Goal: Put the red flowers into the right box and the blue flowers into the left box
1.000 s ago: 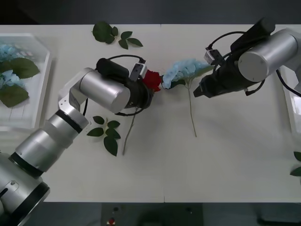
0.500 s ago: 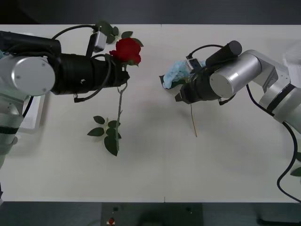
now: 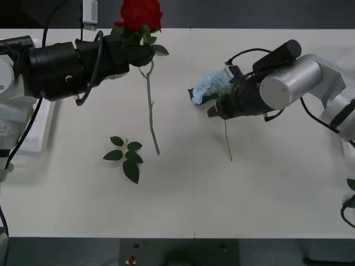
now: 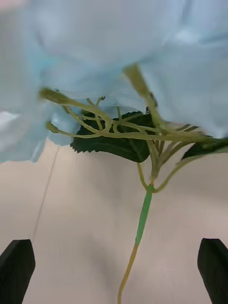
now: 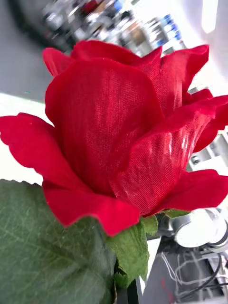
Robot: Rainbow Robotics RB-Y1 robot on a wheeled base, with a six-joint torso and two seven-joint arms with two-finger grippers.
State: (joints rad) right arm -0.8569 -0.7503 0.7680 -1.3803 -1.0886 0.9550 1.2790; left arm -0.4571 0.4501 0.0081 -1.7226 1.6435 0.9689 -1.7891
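Left gripper, at 11 o'clock over the surface, is clenched on a red rose just below the bloom; the stem hangs free, lifted off the surface. Right gripper, at 1 o'clock, has its jaws spread around the stem of a blue hydrangea still lying on the surface.

Judgement: task partly done. Both flowers remain unboxed; the rose goes to the right box, the hydrangea to the left box, at 9 o'clock. A loose leaf sprig lies near centre.
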